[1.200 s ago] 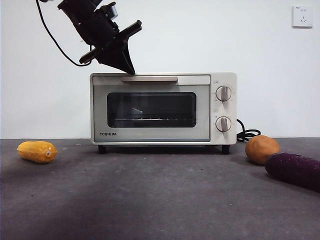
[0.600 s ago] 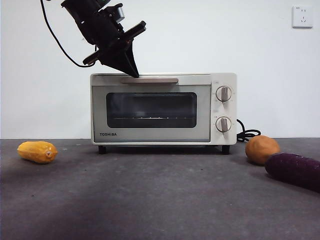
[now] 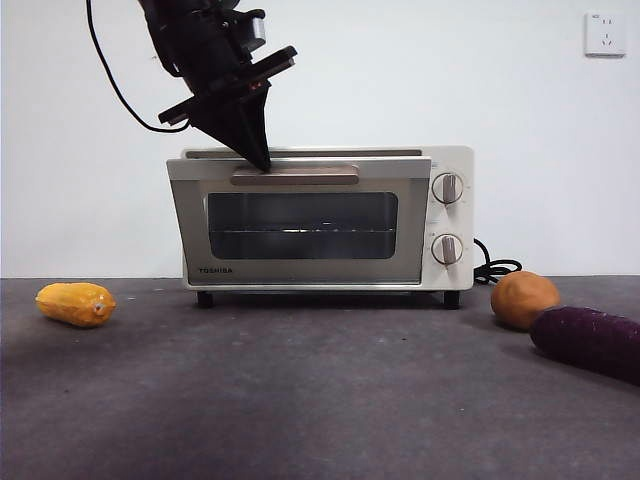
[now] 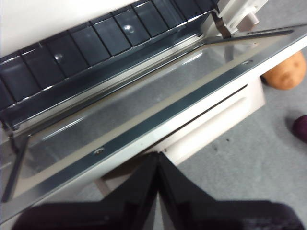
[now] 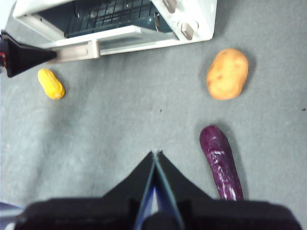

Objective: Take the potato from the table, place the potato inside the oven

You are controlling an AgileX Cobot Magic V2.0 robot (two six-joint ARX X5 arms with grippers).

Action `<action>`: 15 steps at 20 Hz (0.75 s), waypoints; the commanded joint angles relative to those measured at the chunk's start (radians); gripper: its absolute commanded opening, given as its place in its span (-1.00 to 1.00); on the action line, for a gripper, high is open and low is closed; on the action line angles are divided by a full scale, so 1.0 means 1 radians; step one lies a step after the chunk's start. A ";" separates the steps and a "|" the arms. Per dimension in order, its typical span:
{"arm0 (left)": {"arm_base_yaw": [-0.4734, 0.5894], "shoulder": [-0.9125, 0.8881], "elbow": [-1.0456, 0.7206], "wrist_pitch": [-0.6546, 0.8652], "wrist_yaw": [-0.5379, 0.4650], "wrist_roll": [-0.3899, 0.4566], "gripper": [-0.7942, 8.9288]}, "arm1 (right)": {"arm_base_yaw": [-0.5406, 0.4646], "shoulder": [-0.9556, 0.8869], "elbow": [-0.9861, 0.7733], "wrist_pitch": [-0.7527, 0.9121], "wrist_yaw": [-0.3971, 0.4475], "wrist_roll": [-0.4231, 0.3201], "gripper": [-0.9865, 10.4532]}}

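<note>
Left gripper (image 3: 262, 165), jaws pressed together, tip on the cream-white toaster oven's (image 3: 320, 218) beige bar handle (image 3: 295, 176), door ajar.
The smooth, roundish orange-brown potato (image 3: 524, 299) sits right of the oven on the dark grey table (image 3: 300, 400); the right gripper (image 5: 154, 154) hangs closed, empty.

On my surface (image 3: 300, 400): one oven (image 3: 320, 220), one potato (image 3: 523, 298), one yellow squash (image 3: 75, 303), one purple eggplant (image 3: 588, 341).

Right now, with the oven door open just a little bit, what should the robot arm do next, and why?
Probably pull the door further down. The left gripper sits at the beige bar handle with its jaws shut, and the toaster oven is only cracked open at the top, too narrow a gap for the potato, which lies on the table beside the purple vegetable.
</note>
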 commanded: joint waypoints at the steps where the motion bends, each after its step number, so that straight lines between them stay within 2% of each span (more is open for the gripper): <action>1: -0.017 0.054 -0.031 -0.030 -0.082 0.010 -0.85 | 0.000 0.002 0.005 -0.019 -0.003 -0.048 -0.83; 3: -0.043 0.054 -0.031 -0.043 -0.112 0.003 -0.85 | 0.000 0.002 0.005 -0.033 -0.003 -0.060 -0.83; 10: -0.105 0.057 -0.037 -0.062 -0.116 -0.080 -0.85 | 0.000 0.002 0.005 -0.033 -0.003 -0.079 -0.83; 15: -0.131 0.105 -0.038 -0.099 -0.155 -0.087 -0.85 | 0.000 0.002 0.005 -0.032 -0.003 -0.081 -0.83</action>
